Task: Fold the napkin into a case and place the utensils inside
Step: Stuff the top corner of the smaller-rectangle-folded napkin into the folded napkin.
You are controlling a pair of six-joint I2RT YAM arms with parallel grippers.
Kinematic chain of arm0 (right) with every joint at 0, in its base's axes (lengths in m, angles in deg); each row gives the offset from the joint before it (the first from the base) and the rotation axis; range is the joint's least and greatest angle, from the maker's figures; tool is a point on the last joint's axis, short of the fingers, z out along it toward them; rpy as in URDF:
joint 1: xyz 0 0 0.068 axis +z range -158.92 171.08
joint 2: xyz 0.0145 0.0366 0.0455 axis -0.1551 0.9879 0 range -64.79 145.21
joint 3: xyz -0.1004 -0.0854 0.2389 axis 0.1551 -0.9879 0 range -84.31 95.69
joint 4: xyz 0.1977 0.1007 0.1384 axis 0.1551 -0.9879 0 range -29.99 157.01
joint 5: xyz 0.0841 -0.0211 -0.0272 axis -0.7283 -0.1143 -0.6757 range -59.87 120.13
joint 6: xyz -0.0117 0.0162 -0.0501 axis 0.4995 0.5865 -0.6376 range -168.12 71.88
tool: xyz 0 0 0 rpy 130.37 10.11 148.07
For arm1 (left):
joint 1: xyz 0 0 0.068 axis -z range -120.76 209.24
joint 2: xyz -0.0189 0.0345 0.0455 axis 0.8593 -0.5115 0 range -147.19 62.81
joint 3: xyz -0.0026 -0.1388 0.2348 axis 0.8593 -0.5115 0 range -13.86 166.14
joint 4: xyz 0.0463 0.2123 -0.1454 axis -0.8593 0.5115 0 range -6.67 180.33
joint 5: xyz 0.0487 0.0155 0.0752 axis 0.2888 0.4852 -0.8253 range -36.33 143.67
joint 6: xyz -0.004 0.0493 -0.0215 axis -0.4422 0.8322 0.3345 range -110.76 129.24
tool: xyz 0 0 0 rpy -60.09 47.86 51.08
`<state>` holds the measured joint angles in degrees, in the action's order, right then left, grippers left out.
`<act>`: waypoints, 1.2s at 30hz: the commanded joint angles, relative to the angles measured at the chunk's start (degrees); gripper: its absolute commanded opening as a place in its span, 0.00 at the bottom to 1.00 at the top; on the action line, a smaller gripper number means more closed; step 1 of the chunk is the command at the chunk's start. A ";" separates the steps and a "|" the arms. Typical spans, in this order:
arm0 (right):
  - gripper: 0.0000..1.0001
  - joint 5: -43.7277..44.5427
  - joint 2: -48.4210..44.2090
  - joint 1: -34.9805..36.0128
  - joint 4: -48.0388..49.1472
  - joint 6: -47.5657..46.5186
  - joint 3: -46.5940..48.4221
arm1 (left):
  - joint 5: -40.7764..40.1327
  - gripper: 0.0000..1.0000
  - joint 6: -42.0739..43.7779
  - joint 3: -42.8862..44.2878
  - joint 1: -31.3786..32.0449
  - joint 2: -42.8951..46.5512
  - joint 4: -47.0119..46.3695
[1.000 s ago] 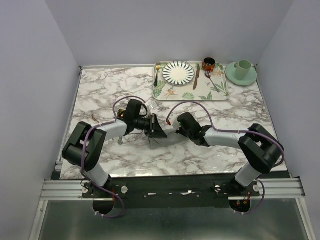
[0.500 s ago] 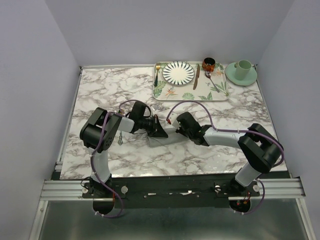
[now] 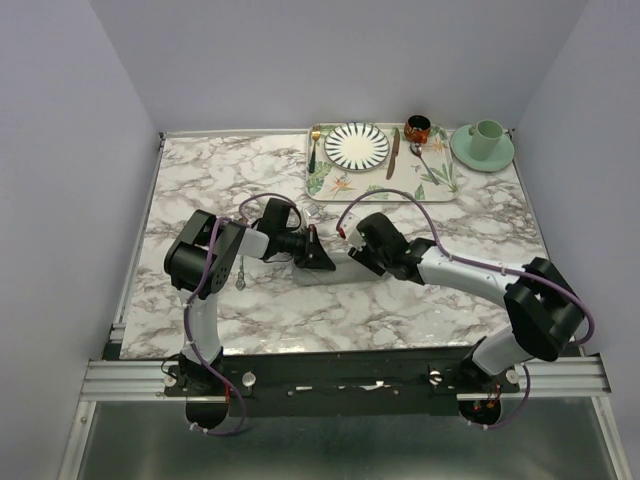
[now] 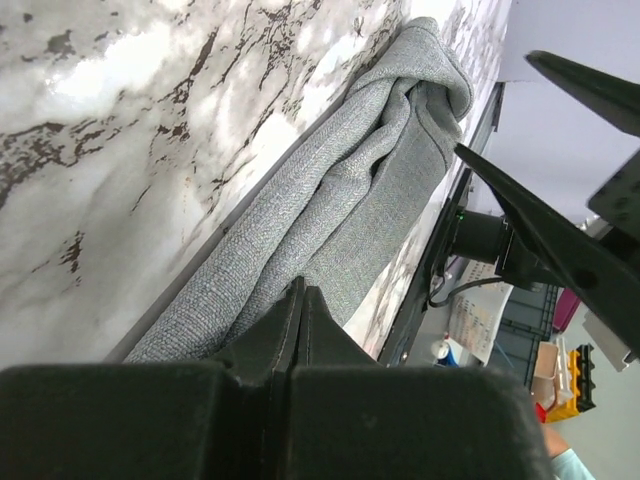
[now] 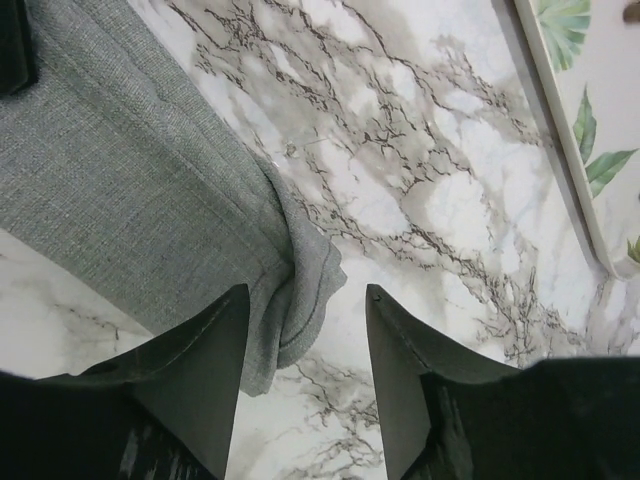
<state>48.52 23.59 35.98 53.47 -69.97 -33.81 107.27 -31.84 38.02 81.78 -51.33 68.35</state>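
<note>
The grey napkin [image 3: 336, 270] lies on the marble as a narrow folded strip between my two grippers; its bunched folds [image 4: 370, 170] run away from the left wrist camera. My left gripper [image 3: 318, 256] is shut, and its tips [image 4: 300, 288] rest against the cloth with no fabric showing between the jaws. My right gripper [image 3: 356, 254] is open, and the strip's rumpled right end [image 5: 305, 270] lies loose between its fingers. One slim utensil [image 3: 240, 275] lies on the marble beneath the left forearm, partly hidden; I cannot tell which it is.
A leaf-patterned tray [image 3: 385, 188] at the back holds a striped plate [image 3: 357, 145], a gold fork [image 3: 314, 148], a brown-handled knife [image 3: 393, 153] and a spoon [image 3: 420, 160]. A dark-orange cup [image 3: 417, 126] and a green cup on a saucer [image 3: 487, 135] stand at the back right.
The right gripper has opened and let go of the napkin's right end, which now lies rumpled. The left gripper closed fully, and the left arm's elbow swung up and inward.
</note>
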 commanded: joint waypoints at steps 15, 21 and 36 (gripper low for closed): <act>0.38 4.19 3.38 0.10 4.65 -7.59 -3.03 | -6.23 0.00 5.92 -0.11 -0.48 -3.71 4.35; 0.04 4.20 4.96 0.18 8.27 -9.27 -6.38 | -6.58 0.00 6.01 0.24 -0.66 -4.07 4.78; 0.01 -0.10 5.40 6.42 9.07 -10.24 -13.76 | -7.11 0.00 7.94 -0.46 -0.75 -2.92 7.42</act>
<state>55.34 27.37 39.79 68.07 -82.84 -44.32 108.26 -29.10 39.17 81.70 -51.99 69.85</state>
